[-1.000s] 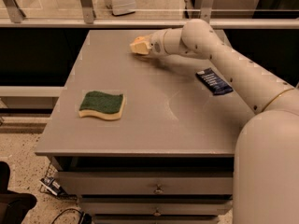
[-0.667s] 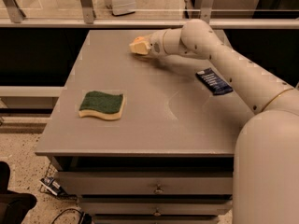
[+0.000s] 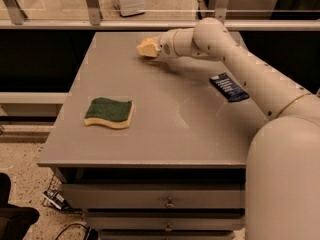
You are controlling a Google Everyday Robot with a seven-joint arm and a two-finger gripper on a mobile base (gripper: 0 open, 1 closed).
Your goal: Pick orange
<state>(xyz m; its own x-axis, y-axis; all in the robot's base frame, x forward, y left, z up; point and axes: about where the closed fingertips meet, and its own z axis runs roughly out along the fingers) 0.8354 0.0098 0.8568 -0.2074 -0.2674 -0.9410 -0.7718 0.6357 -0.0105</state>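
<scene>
Orange was partly visible at the fingers of the pincer (image 3: 146,48), which hung low over the far side of the desk (image 3: 150,134) as if for a grasp. Whether it was clenched or released could not be told.

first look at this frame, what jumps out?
The big white arm reaches across the grey table, with its claw near the table's far edge. A green-and-yellow sponge lies front left, and a dark blue packet lies on the right beside the arm. A bit of orange is in sight at the claw.
</scene>
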